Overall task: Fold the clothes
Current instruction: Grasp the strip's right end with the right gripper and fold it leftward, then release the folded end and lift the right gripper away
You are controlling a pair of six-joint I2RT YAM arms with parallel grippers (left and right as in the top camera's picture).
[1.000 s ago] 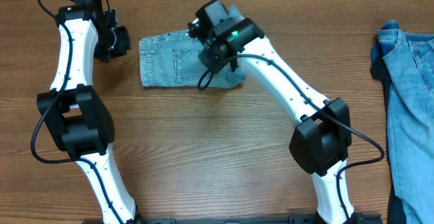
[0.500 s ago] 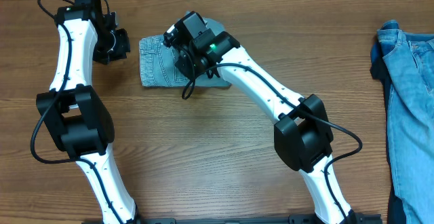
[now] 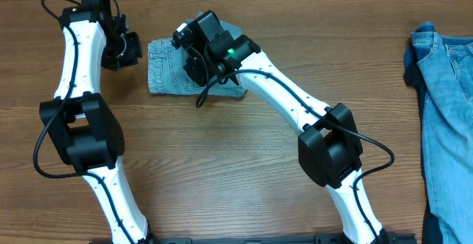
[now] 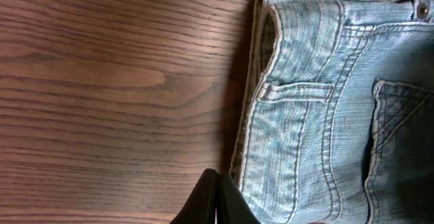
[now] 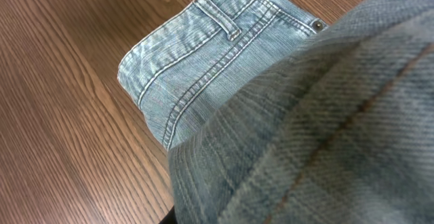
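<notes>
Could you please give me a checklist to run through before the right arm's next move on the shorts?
1. Grip: right end effector shut on the shorts, with denim filling its wrist view: ok, though the fingers are hidden.
2. The left end effector shut, holding nothing, beside the waistband: ok.
3. Lower layer lying flat on the table: ok.
4. Layer edges aligned: cannot tell; the arm covers them.
5. The darker denim pile well clear at the far right: ok.
</notes>
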